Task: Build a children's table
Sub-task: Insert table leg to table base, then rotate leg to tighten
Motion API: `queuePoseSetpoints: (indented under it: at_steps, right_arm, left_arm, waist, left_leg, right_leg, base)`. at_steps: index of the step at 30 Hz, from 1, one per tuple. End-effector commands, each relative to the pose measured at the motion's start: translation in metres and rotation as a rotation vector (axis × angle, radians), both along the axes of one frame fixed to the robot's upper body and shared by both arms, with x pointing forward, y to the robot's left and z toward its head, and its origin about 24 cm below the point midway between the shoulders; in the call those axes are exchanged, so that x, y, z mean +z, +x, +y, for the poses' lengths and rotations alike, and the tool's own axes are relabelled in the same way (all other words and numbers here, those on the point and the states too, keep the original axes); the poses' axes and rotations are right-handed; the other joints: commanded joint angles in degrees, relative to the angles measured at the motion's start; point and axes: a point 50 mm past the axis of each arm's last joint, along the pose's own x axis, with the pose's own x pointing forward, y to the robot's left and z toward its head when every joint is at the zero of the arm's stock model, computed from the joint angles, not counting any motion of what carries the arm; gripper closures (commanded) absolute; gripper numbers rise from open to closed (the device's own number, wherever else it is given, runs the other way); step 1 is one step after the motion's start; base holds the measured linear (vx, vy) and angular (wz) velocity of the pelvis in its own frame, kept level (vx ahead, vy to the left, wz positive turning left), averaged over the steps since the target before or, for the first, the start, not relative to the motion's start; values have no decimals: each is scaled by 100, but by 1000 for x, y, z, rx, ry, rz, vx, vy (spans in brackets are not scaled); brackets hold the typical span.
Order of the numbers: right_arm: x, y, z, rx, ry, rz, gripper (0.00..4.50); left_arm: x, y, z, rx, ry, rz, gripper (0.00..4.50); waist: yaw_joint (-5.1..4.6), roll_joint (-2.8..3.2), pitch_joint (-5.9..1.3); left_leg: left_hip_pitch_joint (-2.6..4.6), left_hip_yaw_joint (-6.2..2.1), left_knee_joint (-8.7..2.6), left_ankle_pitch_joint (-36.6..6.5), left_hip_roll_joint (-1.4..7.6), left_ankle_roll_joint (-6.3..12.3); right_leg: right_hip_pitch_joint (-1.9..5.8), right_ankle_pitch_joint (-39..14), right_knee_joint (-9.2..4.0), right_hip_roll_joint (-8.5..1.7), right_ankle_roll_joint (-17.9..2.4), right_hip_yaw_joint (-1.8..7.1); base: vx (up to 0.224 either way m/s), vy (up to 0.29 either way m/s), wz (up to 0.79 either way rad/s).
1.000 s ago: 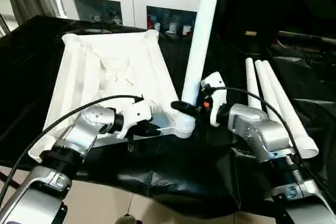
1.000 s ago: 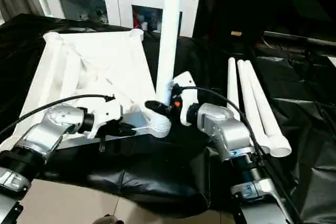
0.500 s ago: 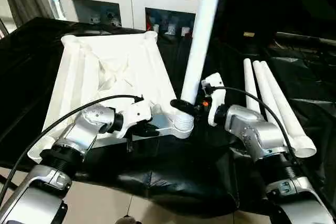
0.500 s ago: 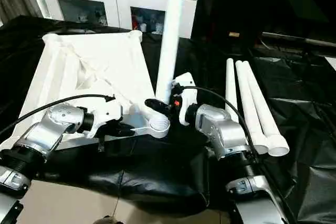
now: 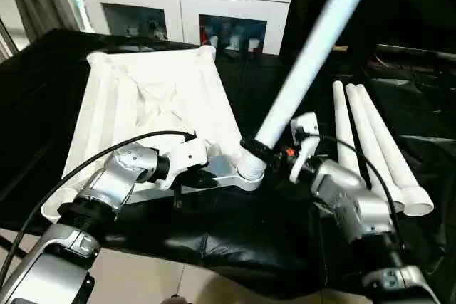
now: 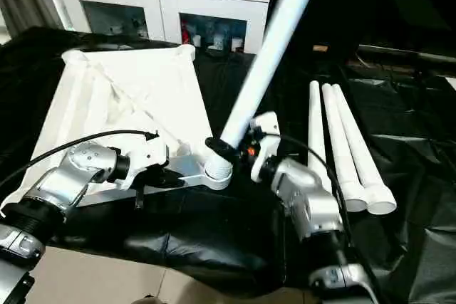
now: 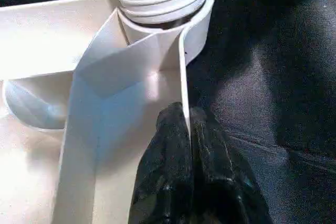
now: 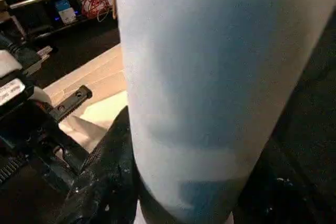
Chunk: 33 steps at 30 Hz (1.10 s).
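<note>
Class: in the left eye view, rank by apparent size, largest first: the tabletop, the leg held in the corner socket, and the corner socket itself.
1. tabletop
2. held leg, though it rises toward the camera, so nearness enlarges it
3. corner socket

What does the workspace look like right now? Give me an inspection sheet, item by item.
Surface: black sheet covering the work table.
Job's things: tabletop lying ribbed side up; one leg with its threaded end at the near right corner socket, leaning toward the robot's right; three spare legs lying side by side to the right.
Clutter: nothing seen.
Grippers: left gripper, jaws pinched on the tabletop's rim beside the socket; right gripper, jaws closed around the leg low down.
Cables: black cable arching over the left forearm; another over the right.
Surroundings: white cabinet with glass doors behind.
</note>
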Motion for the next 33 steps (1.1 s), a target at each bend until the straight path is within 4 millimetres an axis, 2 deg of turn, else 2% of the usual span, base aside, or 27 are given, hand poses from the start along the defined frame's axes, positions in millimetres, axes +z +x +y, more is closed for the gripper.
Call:
queuePoseSetpoints:
  at_steps: [1,7,8,9,11,13,14,18,20,21,23,26,30,31,33]
  right_arm:
    - [-16,-8,-1,25,-138,26,265]
    - [-17,-11,10,131,-244,3,265]
    - [-17,-12,10,133,-244,3,265]
    - [-17,-13,12,153,-251,10,265]
    - [-19,-14,14,173,-262,22,265]
    - [-22,-13,15,186,-283,40,265]
    - [-23,-13,15,191,-292,47,265]
    - [-29,-12,16,198,-311,108,265]
    - [-30,-11,16,196,-311,124,265]
    - [-32,-10,14,185,-310,136,265]
    - [-34,-8,12,161,-299,155,265]
    - [-36,-7,11,155,-293,161,265]
    - [-36,-6,11,153,-290,160,265]
    - [-35,-6,12,151,-285,156,265]
    - [-35,-5,12,151,-284,152,265]
  left_arm:
    - [3,4,0,-24,52,-13,450]
    - [4,5,0,-26,63,-17,450]
    - [4,6,0,-26,63,-17,450]
    - [4,6,0,-26,64,-18,450]
    - [4,6,0,-25,65,-17,450]
    - [4,5,0,-25,67,-15,450]
    - [3,5,1,-24,68,-14,450]
    - [2,5,1,-24,72,-10,450]
    - [2,4,2,-24,72,-9,450]
    - [1,4,2,-24,73,-8,450]
    - [1,3,2,-23,74,-7,450]
    - [-1,3,2,-22,78,-11,450]
    - [-2,1,3,-33,84,11,450]
    - [-3,-2,5,-54,94,53,450]
    - [-3,-4,7,-63,104,59,450]
  waist:
    - [-41,111,-356]
    - [-48,110,-326]
    - [-57,63,-323]
    - [-45,85,-324]
    - [-48,91,-329]
    - [-52,62,-331]
    - [-55,67,-327]
    - [-65,54,-307]
    - [-64,45,-305]
    - [-70,21,-299]
    - [-81,27,-295]
    - [-99,21,-275]
    - [-108,22,-274]
    - [-111,44,-276]
    - [-126,41,-285]
  left_leg:
    - [114,-195,-483,-1557,419,-191]
    - [118,-200,-490,-1773,408,-197]
    - [122,-193,-493,-1784,408,-184]
    - [129,-202,-491,-1788,412,-179]
    - [125,-204,-497,-1766,423,-176]
    - [125,-197,-502,-1716,426,-156]
    - [117,-200,-501,-1716,421,-153]
    - [128,-203,-502,-1831,413,-156]
    - [131,-207,-508,-1845,419,-169]
    - [132,-207,-518,-1871,424,-175]
    - [147,-213,-518,-1949,417,-192]
    - [181,-229,-530,-2195,418,-241]
    - [178,-240,-538,-2242,421,-249]
    - [176,-241,-544,-2255,424,-259]
    - [147,-252,-562,-2208,430,-270]
  right_leg:
    - [172,-1015,-504,-634,-1042,425]
    - [167,-1496,-561,-657,-958,434]
    - [163,-1564,-576,-657,-946,436]
    - [157,-1648,-576,-665,-937,439]
    - [151,-1557,-565,-654,-940,441]
    - [150,-1422,-552,-651,-973,442]
    - [153,-1433,-547,-655,-986,441]
    - [145,-1866,-601,-674,-888,442]
    - [137,-1934,-609,-676,-849,449]
    - [132,-1981,-620,-676,-837,448]
    - [115,-2084,-620,-679,-843,450]
    - [92,-2529,-678,-693,-743,449]
    - [82,-2607,-687,-693,-696,452]
    - [79,-2595,-691,-693,-699,455]
    - [101,-2422,-662,-688,-734,456]
  base:
    - [0,0,0]
    - [0,0,0]
    - [0,0,0]
    - [0,0,0]
    - [0,0,0]
    - [0,0,0]
    - [0,0,0]
    - [0,0,0]
    - [0,0,0]
    - [0,0,0]
    - [0,0,0]
    - [0,0,0]
    - [0,0,0]
    - [0,0,0]
    - [0,0,0]
